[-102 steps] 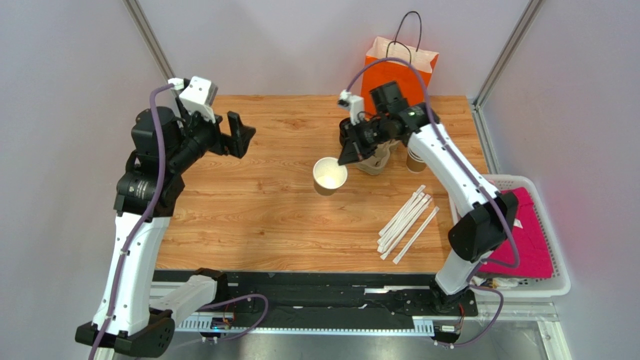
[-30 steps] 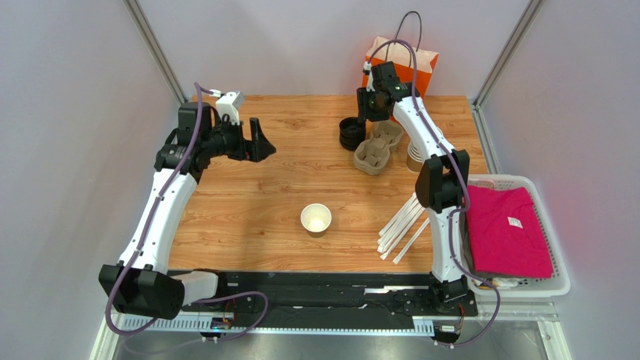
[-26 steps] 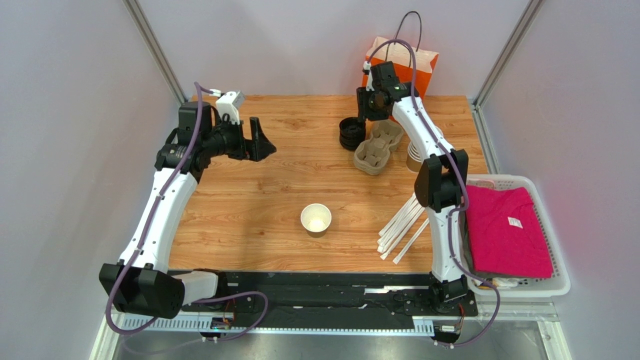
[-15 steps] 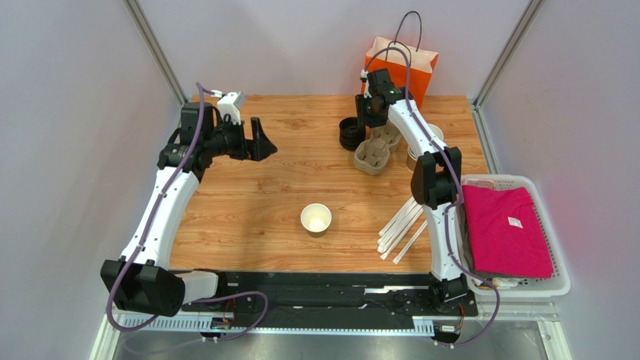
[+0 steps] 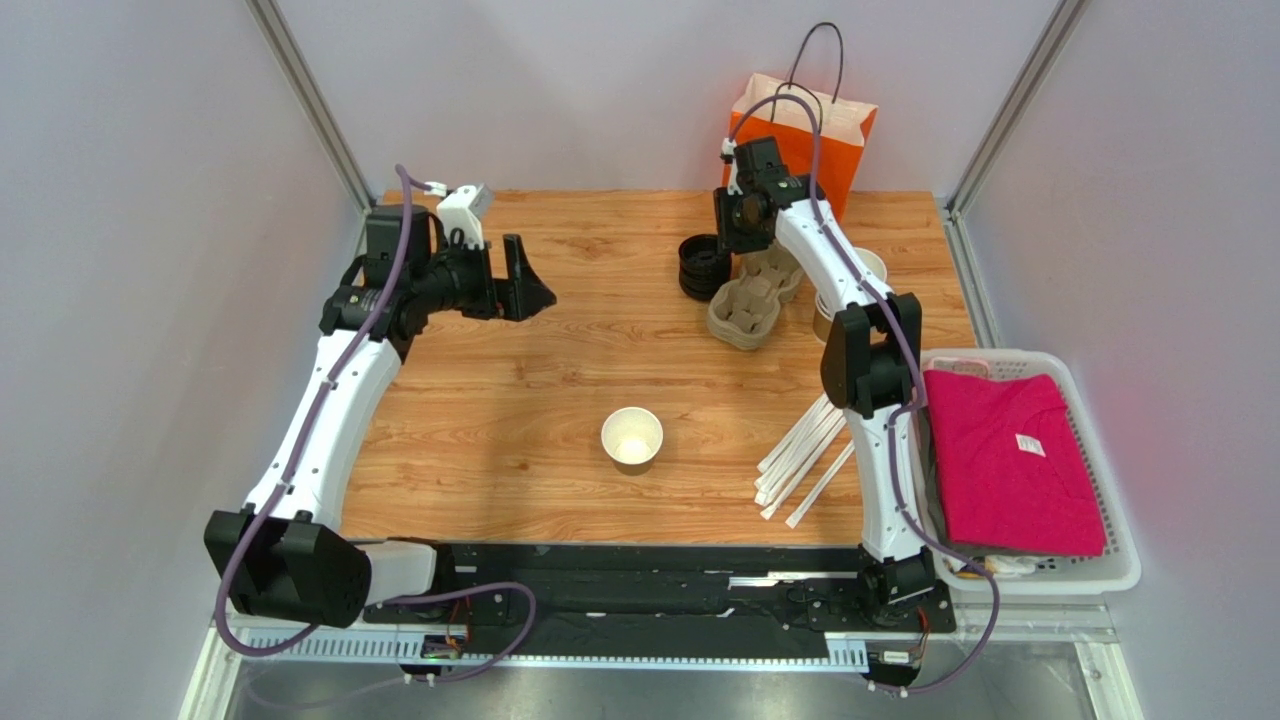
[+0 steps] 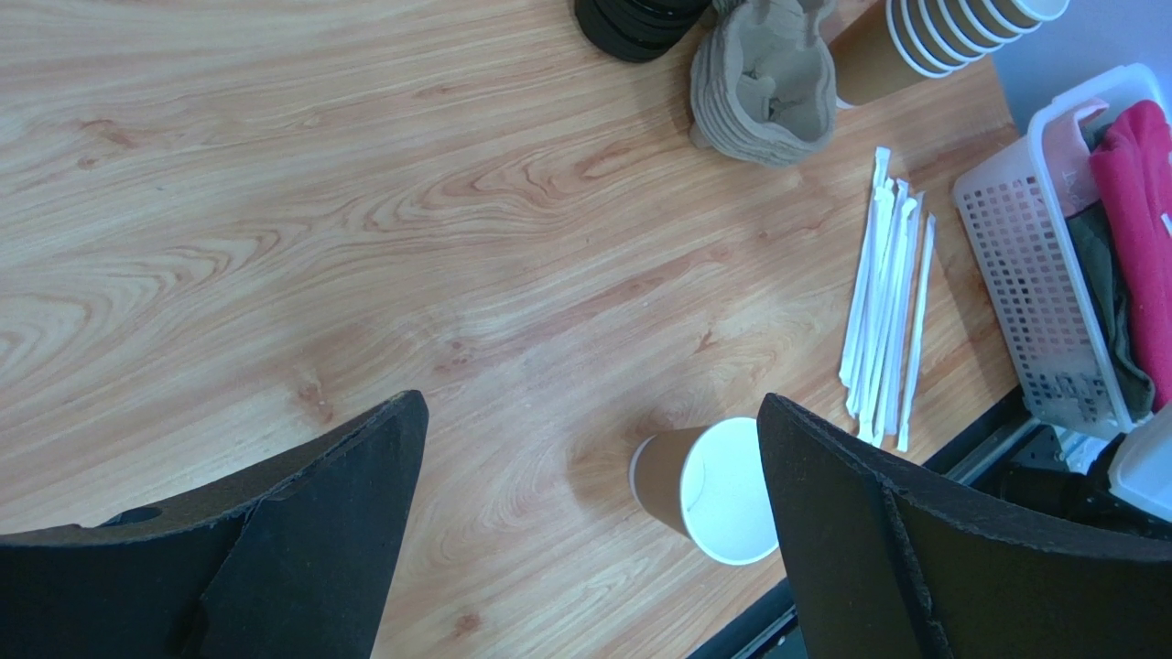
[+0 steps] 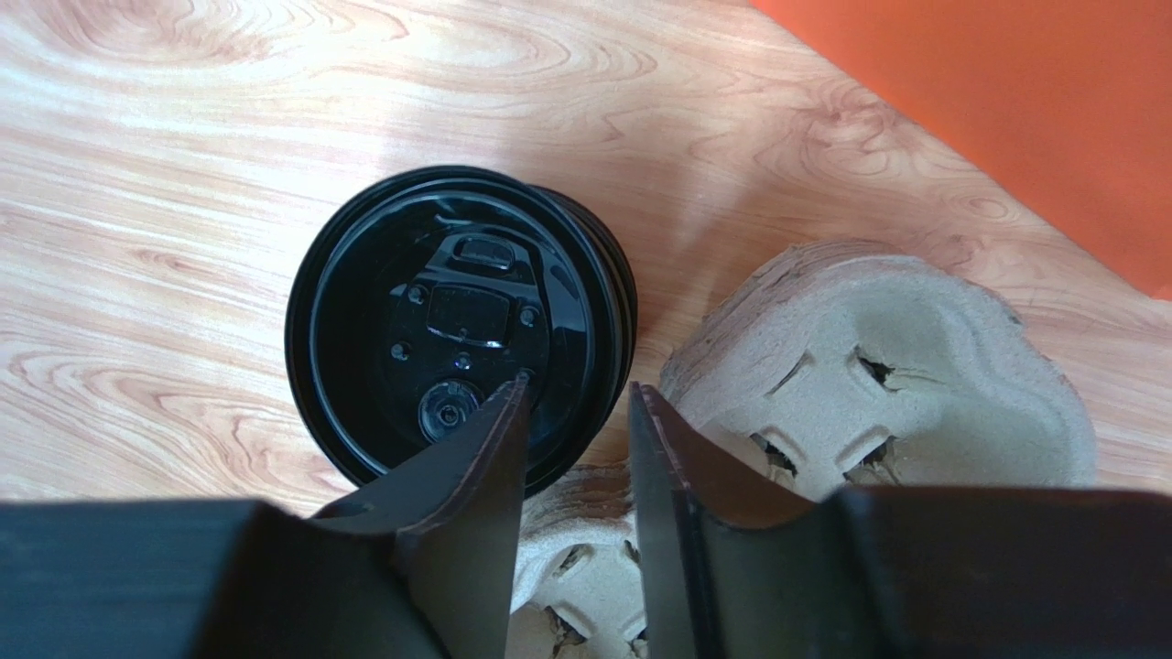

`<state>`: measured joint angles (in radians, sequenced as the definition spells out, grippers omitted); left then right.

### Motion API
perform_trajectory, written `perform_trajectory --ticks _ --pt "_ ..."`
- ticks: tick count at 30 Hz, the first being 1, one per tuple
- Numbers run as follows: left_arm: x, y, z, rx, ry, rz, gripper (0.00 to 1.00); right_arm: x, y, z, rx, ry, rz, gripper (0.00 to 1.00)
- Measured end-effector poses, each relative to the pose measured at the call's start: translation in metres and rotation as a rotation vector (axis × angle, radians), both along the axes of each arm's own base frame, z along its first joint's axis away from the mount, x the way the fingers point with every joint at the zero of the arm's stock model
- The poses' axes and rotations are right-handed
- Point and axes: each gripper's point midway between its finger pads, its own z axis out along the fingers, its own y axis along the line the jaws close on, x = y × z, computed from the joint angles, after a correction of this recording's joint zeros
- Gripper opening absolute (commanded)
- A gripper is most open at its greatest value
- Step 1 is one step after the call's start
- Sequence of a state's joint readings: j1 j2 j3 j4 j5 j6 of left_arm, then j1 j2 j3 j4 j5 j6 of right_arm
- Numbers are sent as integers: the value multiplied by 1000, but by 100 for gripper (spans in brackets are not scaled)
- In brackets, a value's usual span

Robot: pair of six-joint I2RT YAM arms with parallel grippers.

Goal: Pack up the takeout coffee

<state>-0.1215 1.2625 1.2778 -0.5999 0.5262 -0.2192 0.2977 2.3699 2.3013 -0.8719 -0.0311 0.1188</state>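
The takeout coffee's cup (image 5: 633, 437), tan paper with a white inside, stands alone and lidless at the table's near middle. It also shows in the left wrist view (image 6: 715, 488). A stack of black lids (image 5: 700, 266) sits at the back. My right gripper (image 5: 732, 240) hangs just above that lid stack (image 7: 454, 323). Its jaws stand narrowly apart (image 7: 579, 385), one finger over the top lid and the other outside its right rim, with nothing pinched between them. My left gripper (image 5: 519, 281) is wide open and empty, high over the back left (image 6: 592, 401).
A pulp cup carrier (image 5: 747, 300) lies right beside the lids (image 7: 881, 371). A stack of lidless cups (image 6: 949, 28) stands right of it. An orange paper bag (image 5: 796, 128) stands behind. White straws (image 5: 812, 443) lie at right, near a white basket (image 5: 1052, 368) holding pink cloth.
Since the earliest frame the cup has moved from mid-table toward the near edge, and the right arm has gone back to the lids. In the last second its jaws narrowed; the left arm barely moved.
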Motion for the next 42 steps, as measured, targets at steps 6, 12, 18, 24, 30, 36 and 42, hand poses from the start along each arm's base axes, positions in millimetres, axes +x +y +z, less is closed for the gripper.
perform_trajectory --ticks 6,12,18,24,30,36,42 --pt "1 0 -5 -3 12 2 99 3 -1 3 7 -10 -8 28" --pt "-1 -2 -12 -11 32 1 99 5 0 6 16 -17 -12 21" --pt "-1 -3 -11 -17 34 -2 99 5 0 7 19 -19 -13 29" --pt "-1 -3 -11 -18 34 -4 99 6 0 7 20 -21 -14 29" --pt "1 -3 -11 -19 31 -4 99 7 1 0 20 -10 -12 26" --pt "4 -4 -16 -19 45 -3 99 7 2 -5 22 -2 -8 17" --pt "7 -4 -18 -19 48 -3 99 7 2 -7 28 6 -8 0"
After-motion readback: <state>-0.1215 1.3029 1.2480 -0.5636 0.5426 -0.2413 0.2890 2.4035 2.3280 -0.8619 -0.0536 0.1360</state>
